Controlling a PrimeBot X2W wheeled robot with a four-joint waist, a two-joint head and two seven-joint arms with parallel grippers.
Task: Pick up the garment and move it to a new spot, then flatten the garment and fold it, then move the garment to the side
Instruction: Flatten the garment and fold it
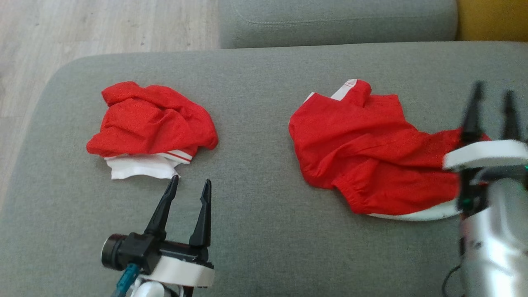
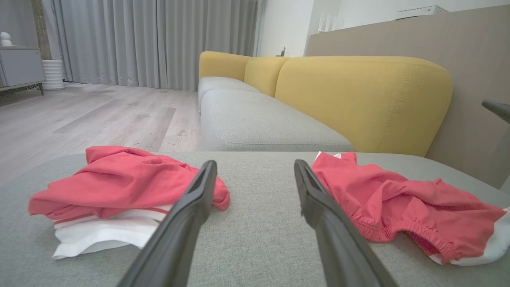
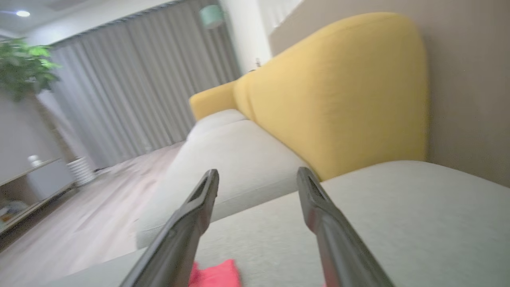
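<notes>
"What's your crumpled red cloth garment with white trim (image 1: 371, 156) made of?"

"Thin, soft matt knit with a gathered elastic hem. It lies on your grey sofa cushion (image 1: 255, 206), which is coarse woven fabric."

"And your left end effector (image 1: 191, 180)?"

"Matt black plastic fingers (image 1: 163, 208). Your right forearm shell (image 1: 495, 247) is glossy silver."

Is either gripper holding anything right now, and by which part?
Nothing is held. The left gripper and right gripper both have jaws apart and empty; the right hangs over the rumpled red fabric garment.
</notes>
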